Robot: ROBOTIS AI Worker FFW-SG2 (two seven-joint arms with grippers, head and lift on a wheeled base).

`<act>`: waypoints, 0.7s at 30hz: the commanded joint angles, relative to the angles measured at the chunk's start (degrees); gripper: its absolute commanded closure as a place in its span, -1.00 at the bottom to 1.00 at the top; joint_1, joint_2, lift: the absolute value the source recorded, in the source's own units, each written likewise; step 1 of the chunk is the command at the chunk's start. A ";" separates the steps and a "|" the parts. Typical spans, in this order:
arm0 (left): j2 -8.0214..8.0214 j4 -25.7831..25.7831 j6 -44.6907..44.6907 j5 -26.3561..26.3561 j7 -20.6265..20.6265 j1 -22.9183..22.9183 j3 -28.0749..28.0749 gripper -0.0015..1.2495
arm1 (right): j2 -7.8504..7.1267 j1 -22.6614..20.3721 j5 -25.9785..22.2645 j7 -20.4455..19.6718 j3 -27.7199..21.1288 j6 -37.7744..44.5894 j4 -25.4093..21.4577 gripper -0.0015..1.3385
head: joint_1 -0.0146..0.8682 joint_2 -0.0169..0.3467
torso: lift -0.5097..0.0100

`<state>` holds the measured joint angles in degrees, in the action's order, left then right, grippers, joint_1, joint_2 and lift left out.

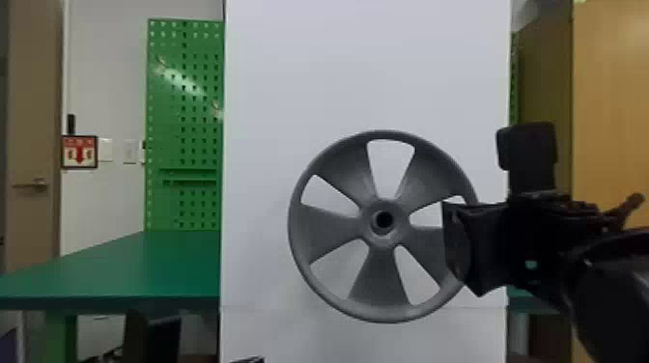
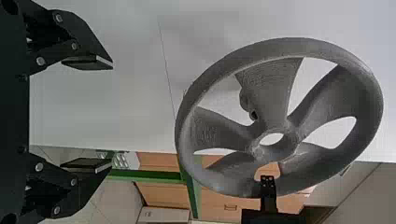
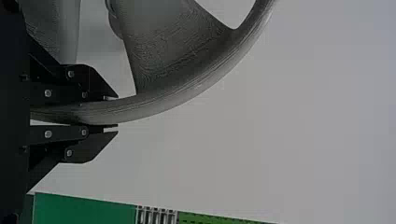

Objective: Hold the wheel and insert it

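Wheel (image 1: 369, 222), finely ridged, probably plastic, rim (image 1: 386, 134) clenched by right fingers (image 1: 475, 251); left fingers (image 2: 88, 63) parted.

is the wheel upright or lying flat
Upright: in the head view the wheel faces the camera, its outline nearly round, and the right gripper holds it by the rim.

From where I stand, the right gripper (image 1: 458, 251) covers the wheel (image 1: 330, 231) at its rim between three and four o'clock, and the right arm (image 1: 618, 294) runs off the head view toward four o'clock. The right wrist view crops much of the wheel. In the left wrist view, a spoke partly hides some small round fitting (image 2: 253, 115). The white panel (image 1: 367, 67) blocks the middle of the green table (image 1: 125, 265). Near seven o'clock, a dark sliver (image 1: 248, 360) pokes into the head view, too little to name.
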<state>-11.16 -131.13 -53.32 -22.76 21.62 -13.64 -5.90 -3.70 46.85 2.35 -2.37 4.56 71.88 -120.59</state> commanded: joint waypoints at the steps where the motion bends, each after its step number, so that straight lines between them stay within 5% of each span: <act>1: 0.00 0.00 -0.03 0.00 0.00 0.01 -0.07 -0.19 | -0.08 0.08 0.02 0.00 0.01 -1.22 0.79 0.70 | -0.97 -0.87 | -0.95; 21: 0.00 0.18 -0.03 0.00 0.00 -0.16 -0.34 -0.19 | -0.52 1.49 0.11 0.00 -0.25 -3.59 4.92 0.70 | -0.97 -0.87 | -0.95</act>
<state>-11.14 -131.04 -53.31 -22.76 21.62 -13.79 -6.18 -4.15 48.16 2.45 -2.37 4.22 68.76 -116.30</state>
